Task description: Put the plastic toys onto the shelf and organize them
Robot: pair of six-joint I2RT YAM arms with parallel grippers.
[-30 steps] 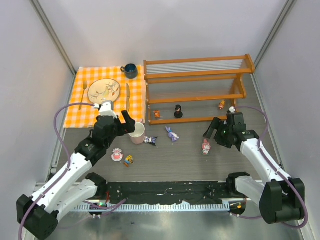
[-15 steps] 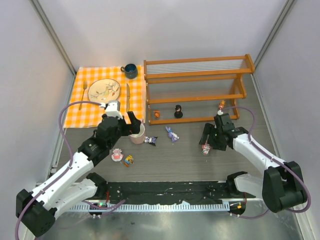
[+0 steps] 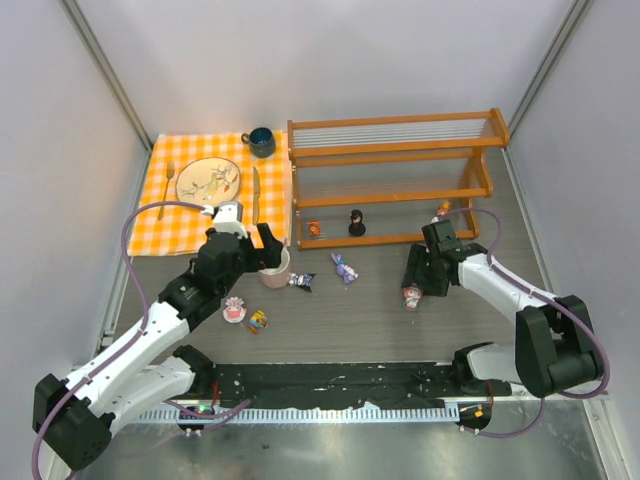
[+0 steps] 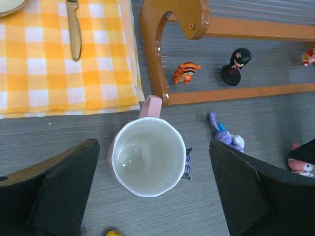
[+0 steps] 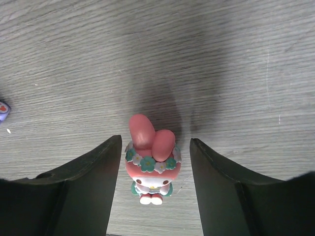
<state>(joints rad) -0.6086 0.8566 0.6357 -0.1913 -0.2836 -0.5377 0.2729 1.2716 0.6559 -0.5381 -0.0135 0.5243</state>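
Note:
The orange-brown shelf (image 3: pixel 395 180) stands at the back; a tiger toy (image 3: pixel 314 229), a black toy (image 3: pixel 356 223) and a yellow-orange toy (image 3: pixel 443 210) sit on its bottom tier. A pink rabbit toy (image 5: pixel 151 162) stands on the table between the fingers of my right gripper (image 5: pixel 153 182), which is open, with a narrow gap on each side. My left gripper (image 4: pixel 152 191) hangs wide open above the white-and-pink mug (image 4: pixel 147 162), holding nothing. Purple toys (image 3: pixel 345 268) (image 3: pixel 302 282) lie right of the mug. A pink-white toy (image 3: pixel 234 311) and a yellow toy (image 3: pixel 258 321) lie nearer me.
An orange checked cloth (image 3: pixel 180 225) at the back left carries a plate (image 3: pixel 208 181), a fork (image 3: pixel 167 185) and a knife (image 3: pixel 256 192). A dark blue cup (image 3: pixel 261 142) stands at its far corner. The shelf's left leg (image 4: pixel 157 64) is close to the mug's handle.
My right gripper has moved left and down over the pink rabbit toy, and its jaws have narrowed around it. The left gripper has shifted slightly right, over the mug.

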